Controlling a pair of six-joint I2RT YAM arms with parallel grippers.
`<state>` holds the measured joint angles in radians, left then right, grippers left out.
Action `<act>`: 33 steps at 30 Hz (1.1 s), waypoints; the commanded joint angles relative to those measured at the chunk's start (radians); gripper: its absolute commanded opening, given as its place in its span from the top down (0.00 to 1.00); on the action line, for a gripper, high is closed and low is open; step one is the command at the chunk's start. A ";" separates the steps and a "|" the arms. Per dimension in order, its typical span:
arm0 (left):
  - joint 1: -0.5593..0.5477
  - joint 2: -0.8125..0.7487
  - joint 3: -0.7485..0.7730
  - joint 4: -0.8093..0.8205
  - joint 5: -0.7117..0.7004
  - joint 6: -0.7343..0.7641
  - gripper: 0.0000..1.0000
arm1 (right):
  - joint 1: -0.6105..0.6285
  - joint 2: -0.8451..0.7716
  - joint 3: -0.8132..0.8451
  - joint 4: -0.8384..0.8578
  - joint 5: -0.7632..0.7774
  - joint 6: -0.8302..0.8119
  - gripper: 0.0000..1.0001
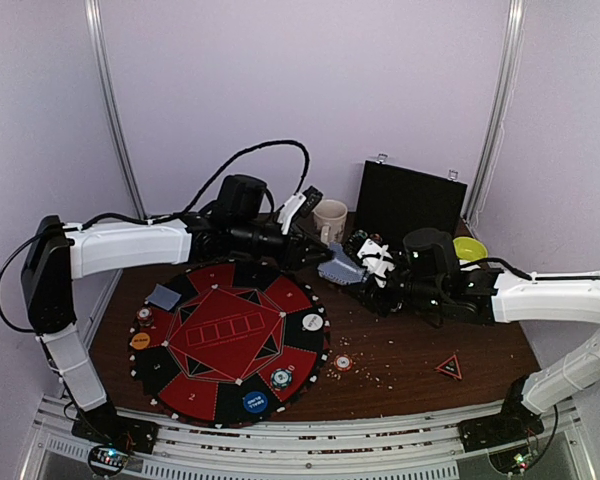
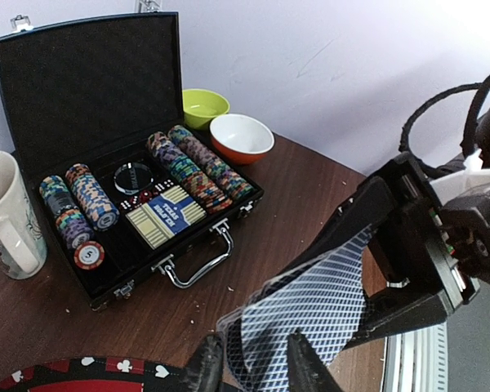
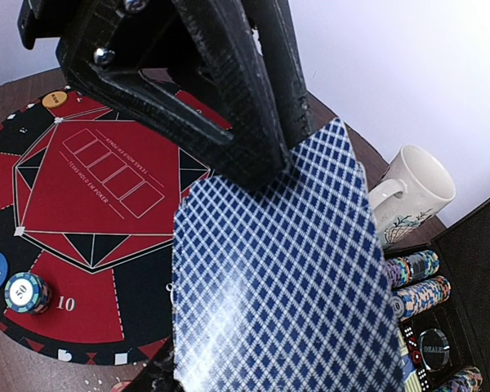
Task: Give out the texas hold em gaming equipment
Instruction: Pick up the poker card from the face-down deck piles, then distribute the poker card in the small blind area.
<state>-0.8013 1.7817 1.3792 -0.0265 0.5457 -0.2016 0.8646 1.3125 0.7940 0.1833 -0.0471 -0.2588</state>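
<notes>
My right gripper is shut on a small deck of blue-diamond-backed playing cards, held in the air between the round poker mat and the open case. The deck fills the right wrist view. My left gripper meets it from the left, its fingers closed on the top card's far end. In the left wrist view the bowed top card runs between my fingertips. One card, several chips and white, blue and orange discs lie on the mat.
The case holds rows of chips and a card box. A cream mug stands left of it; a green bowl and an orange bowl stand right of it. A red triangle and a loose chip lie on the table.
</notes>
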 commanded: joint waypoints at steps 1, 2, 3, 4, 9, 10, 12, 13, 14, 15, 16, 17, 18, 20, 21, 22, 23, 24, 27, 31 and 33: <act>0.005 -0.023 -0.006 0.012 0.044 0.004 0.77 | 0.005 -0.028 -0.011 0.035 0.018 0.001 0.52; 0.005 -0.025 -0.004 0.008 0.041 0.008 0.81 | 0.004 -0.028 -0.011 0.035 0.019 0.000 0.52; 0.005 -0.027 -0.002 0.005 0.039 0.010 0.85 | 0.004 -0.029 -0.011 0.035 0.019 -0.001 0.52; 0.006 -0.029 -0.002 0.005 0.038 0.013 0.88 | 0.005 -0.029 -0.011 0.035 0.019 -0.001 0.52; 0.007 -0.037 -0.002 -0.003 0.050 0.015 1.00 | 0.004 -0.029 -0.012 0.037 0.024 -0.002 0.52; 0.006 -0.039 -0.003 -0.006 0.050 0.017 1.00 | 0.004 -0.029 -0.013 0.037 0.024 -0.002 0.52; 0.007 -0.046 -0.008 -0.010 0.053 0.019 1.00 | 0.005 -0.029 -0.016 0.035 0.028 -0.002 0.52; 0.007 -0.051 -0.012 -0.010 0.052 0.020 1.00 | 0.005 -0.029 -0.018 0.036 0.029 -0.003 0.52; 0.007 -0.057 -0.016 -0.012 0.047 0.021 1.00 | 0.005 -0.029 -0.019 0.035 0.030 -0.002 0.52; 0.010 -0.063 -0.020 -0.013 0.043 0.021 1.00 | 0.003 -0.031 -0.021 0.035 0.030 -0.002 0.52; 0.014 -0.070 -0.027 -0.012 0.044 0.023 1.00 | 0.003 -0.033 -0.024 0.035 0.032 -0.004 0.52; 0.019 -0.077 -0.033 -0.012 0.043 0.027 1.00 | 0.003 -0.035 -0.025 0.035 0.033 -0.004 0.52; 0.022 -0.086 -0.040 -0.010 0.043 0.033 1.00 | 0.002 -0.035 -0.028 0.035 0.033 -0.004 0.52; 0.028 -0.092 -0.053 -0.010 0.049 0.041 1.00 | 0.000 -0.035 -0.030 0.035 0.033 -0.004 0.52; 0.028 -0.091 -0.057 -0.009 0.051 0.043 1.00 | -0.001 -0.035 -0.029 0.037 0.033 -0.003 0.52; 0.028 -0.088 -0.058 -0.008 0.057 0.043 1.00 | 0.000 -0.035 -0.029 0.038 0.032 -0.003 0.52; 0.028 -0.080 -0.058 0.000 0.064 0.034 1.00 | 0.000 -0.035 -0.029 0.041 0.031 -0.003 0.52; 0.028 -0.070 -0.058 0.011 0.072 0.020 1.00 | 0.000 -0.036 -0.029 0.045 0.028 -0.002 0.52; 0.028 -0.046 -0.051 0.026 0.098 -0.017 1.00 | -0.001 -0.036 -0.026 0.047 0.025 -0.004 0.52; 0.028 -0.099 -0.080 0.066 0.067 -0.006 1.00 | -0.002 -0.035 -0.028 0.045 0.026 -0.005 0.52; 0.031 -0.136 -0.105 0.083 0.032 0.000 1.00 | -0.005 -0.033 -0.032 0.044 0.026 -0.005 0.52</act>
<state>-0.7776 1.7191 1.3178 -0.0292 0.6067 -0.2016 0.8642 1.3041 0.7715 0.1905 -0.0307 -0.2596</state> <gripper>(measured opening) 0.005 0.482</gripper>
